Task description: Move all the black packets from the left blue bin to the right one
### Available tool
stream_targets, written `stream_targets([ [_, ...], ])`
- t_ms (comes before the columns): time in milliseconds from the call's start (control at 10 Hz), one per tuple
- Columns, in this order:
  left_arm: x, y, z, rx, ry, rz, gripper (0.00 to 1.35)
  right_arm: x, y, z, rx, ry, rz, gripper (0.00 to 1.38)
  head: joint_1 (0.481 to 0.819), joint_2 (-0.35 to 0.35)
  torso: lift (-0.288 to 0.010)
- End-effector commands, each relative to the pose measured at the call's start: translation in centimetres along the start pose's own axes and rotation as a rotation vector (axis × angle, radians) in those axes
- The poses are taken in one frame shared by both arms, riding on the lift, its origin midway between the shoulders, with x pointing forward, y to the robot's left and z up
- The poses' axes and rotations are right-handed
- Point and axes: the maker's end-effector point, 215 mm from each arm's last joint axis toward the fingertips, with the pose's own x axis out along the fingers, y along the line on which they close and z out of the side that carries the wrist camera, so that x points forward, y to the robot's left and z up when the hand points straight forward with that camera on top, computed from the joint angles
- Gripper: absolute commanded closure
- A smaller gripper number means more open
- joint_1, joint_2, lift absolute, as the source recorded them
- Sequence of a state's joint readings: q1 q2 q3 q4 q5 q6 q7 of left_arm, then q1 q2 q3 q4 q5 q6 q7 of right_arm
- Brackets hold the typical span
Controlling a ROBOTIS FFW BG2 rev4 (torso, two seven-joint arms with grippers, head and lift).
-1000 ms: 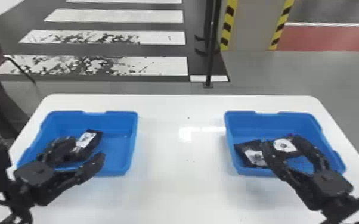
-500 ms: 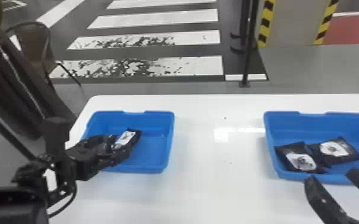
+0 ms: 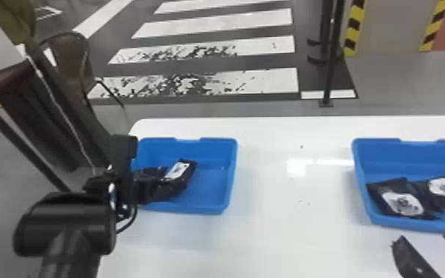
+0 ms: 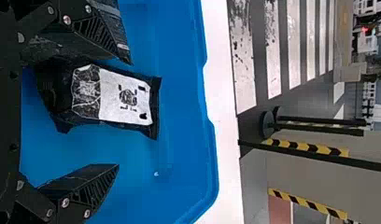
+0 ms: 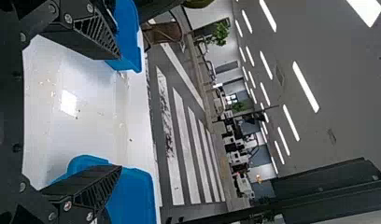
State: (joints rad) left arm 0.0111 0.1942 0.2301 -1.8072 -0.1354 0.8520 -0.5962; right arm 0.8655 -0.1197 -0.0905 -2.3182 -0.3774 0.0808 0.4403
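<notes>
With the left gripper (image 4: 125,113) spread wide at the labelled black packet (image 3: 178,170) in the left blue bin (image 3: 210,186), left of centre, shift to straddle it evenly before closing gently; the right gripper (image 3: 428,234), lower right, also has fingers apart

We identify two open-topped, rectangular blue bins standing apart on the white table (image 3: 269,236). In the left blue bin (image 3: 232,177), we find one black packet (image 4: 154,95) lying at an angle, its white label (image 4: 125,98) with black print exposed; no further black packets (image 3: 149,172) are visible beside it. In the right blue bin (image 3: 360,177), we find a black packet (image 3: 382,188) near the left wall and another (image 3: 432,201) beside it, white-marked faces up.
</notes>
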Motion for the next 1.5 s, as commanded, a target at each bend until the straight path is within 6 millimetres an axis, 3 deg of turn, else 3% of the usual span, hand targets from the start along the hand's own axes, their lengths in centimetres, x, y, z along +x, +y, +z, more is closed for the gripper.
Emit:
stream_targets([
  [0, 1.6, -0.5, -0.4, -0.005, 0.042, -0.008, 0.22, 0.1, 0.0, -0.1, 0.007, 0.001, 0.002, 0.2, 0.695, 0.227, -0.14],
  [200, 3.4, -1.2, -0.6, -0.003, 0.072, -0.03, 0.25, 0.2, 0.0, -0.5, 0.021, 0.002, 0.005, 0.2, 0.695, 0.213, -0.14],
  [300, 3.5, -1.5, -1.5, -0.018, 0.105, -0.033, 0.35, 0.2, 0.0, -0.8, 0.031, 0.006, 0.005, 0.21, 0.695, 0.209, -0.14],
  [400, 3.7, -1.3, -2.2, -0.027, 0.12, -0.031, 0.57, 0.2, 0.1, -0.9, 0.037, 0.006, 0.006, 0.21, 0.695, 0.202, -0.14],
  [600, 3.5, -0.8, -2.6, -0.027, 0.116, -0.022, 1.16, 0.1, 0.0, -1.1, 0.048, 0.009, 0.005, 0.21, 0.695, 0.204, -0.14],
  [800, 2.5, -0.8, -1.8, -0.002, 0.079, -0.016, 1.21, 0.1, 0.0, -1.1, 0.049, 0.008, 0.006, 0.22, 0.695, 0.21, -0.14],
  [1000, -1.9, -1.8, 2.3, 0.055, -0.041, 0.001, 1.21, 0.4, 0.1, -0.5, 0.041, -0.003, 0.011, 0.22, 0.695, 0.215, -0.14],
  [1100, -4.0, -3.5, 4.1, 0.072, -0.102, -0.019, 1.21, 0.7, 0.2, 0.1, 0.036, -0.017, 0.017, 0.22, 0.695, 0.214, -0.14],
  [1300, -6.8, -8.9, 7.1, 0.106, -0.228, -0.123, 1.21, 2.1, 1.4, 1.4, 0.05, -0.049, 0.066, 0.22, 0.695, 0.188, -0.14],
  [1400, -7.8, -11.7, 7.5, 0.112, -0.263, -0.175, 1.21, 3.1, 2.0, 1.9, 0.054, -0.059, 0.106, 0.22, 0.695, 0.164, -0.14],
])
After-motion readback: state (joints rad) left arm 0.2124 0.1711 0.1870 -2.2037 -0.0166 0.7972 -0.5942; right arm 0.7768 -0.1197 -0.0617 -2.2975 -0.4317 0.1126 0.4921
